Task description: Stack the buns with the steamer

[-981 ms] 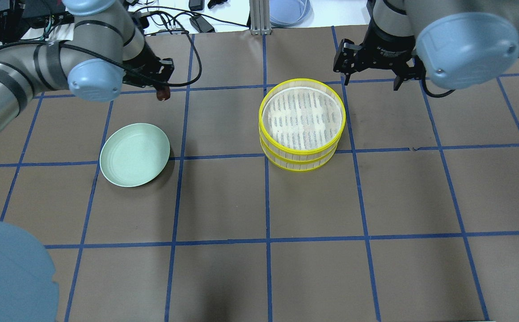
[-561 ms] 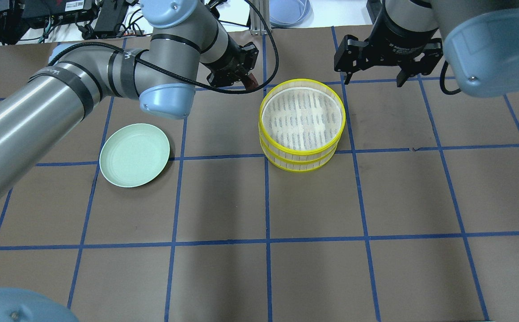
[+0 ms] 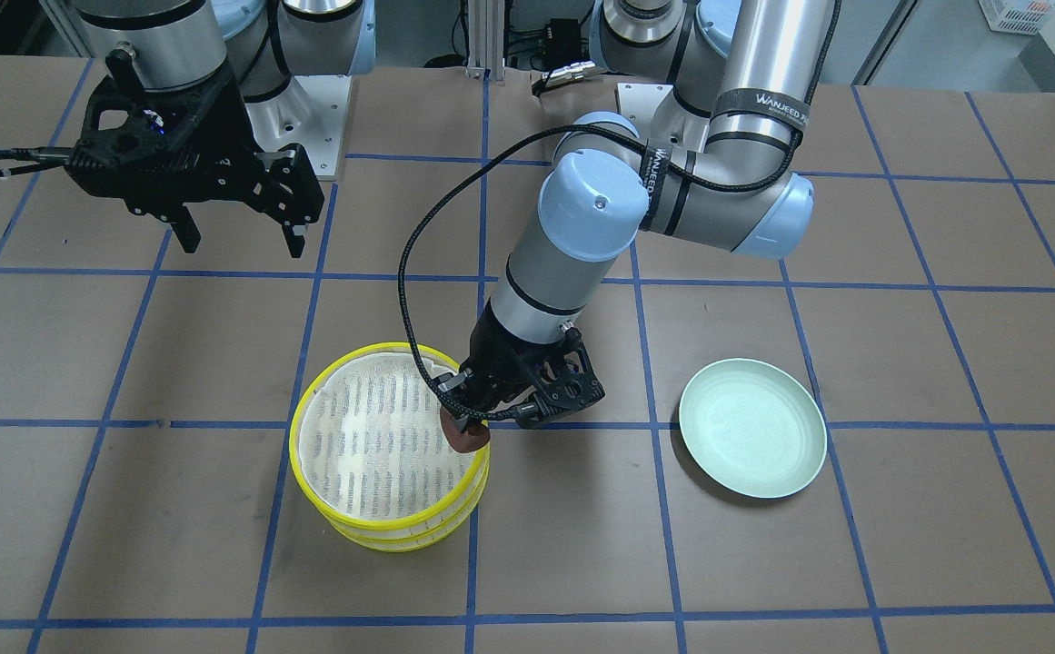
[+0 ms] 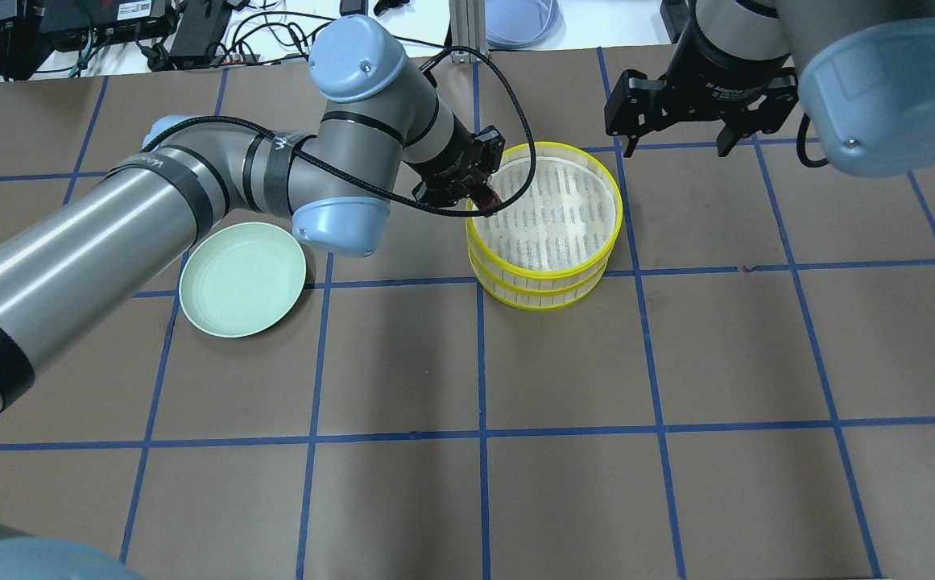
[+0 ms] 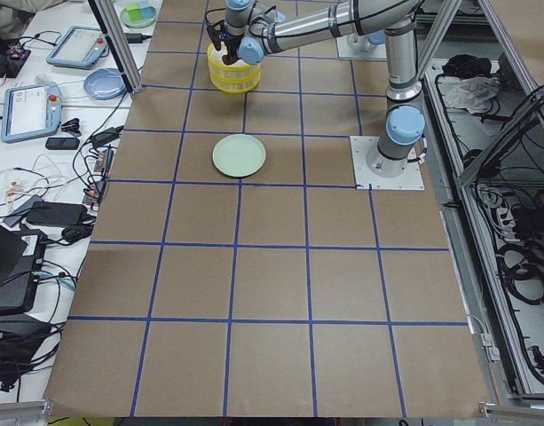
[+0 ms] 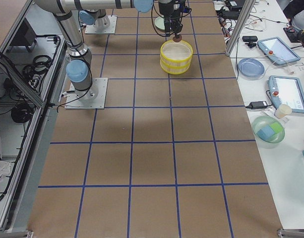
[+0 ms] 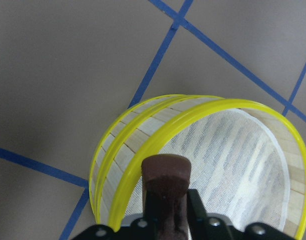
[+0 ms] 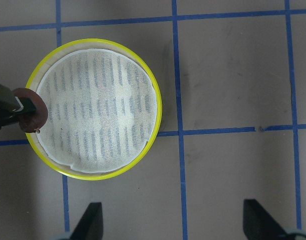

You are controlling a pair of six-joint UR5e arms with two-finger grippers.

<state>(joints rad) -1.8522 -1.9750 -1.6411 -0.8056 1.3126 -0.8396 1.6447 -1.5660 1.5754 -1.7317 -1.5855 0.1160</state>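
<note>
Worktop (image 4: 676, 362): flat brown sheet covering, marked into large squares by blue tape (image 4: 481, 435), some faint scuffs. Steamer (image 4: 544, 292) stands near the middle of the far half: two yellow-rimmed tiers stacked one on the other, white slatted mesh showing in the top tier. Left claw (image 4: 479, 192) is pinching the brown bun (image 4: 488, 198) by its upper part; the bun hangs over the top tier's rim on the side facing the mint-green plate (image 4: 242, 278) (from these views I cannot tell if it touches the rim). In the left wrist view the brown bun (image 7: 165, 175) sits between the two fingers (image 7: 153, 210), rim and mesh directly below. Plate lies bare on the worktop, well apart from the steamer. Right claw (image 3: 243, 241) hovers above the worktop beyond the steamer, on the side away from the plate, fingers spread wide with nothing between them. Room: arm base plates (image 5: 387, 164) are bolted at the worktop's edge; a white side bench (image 6: 290, 89) carries teach pendants (image 6: 275, 49), a blue dish (image 6: 251, 67) and cables (image 5: 50, 191); aluminium frame posts (image 6: 236, 25) rise at the bench edge.
</note>
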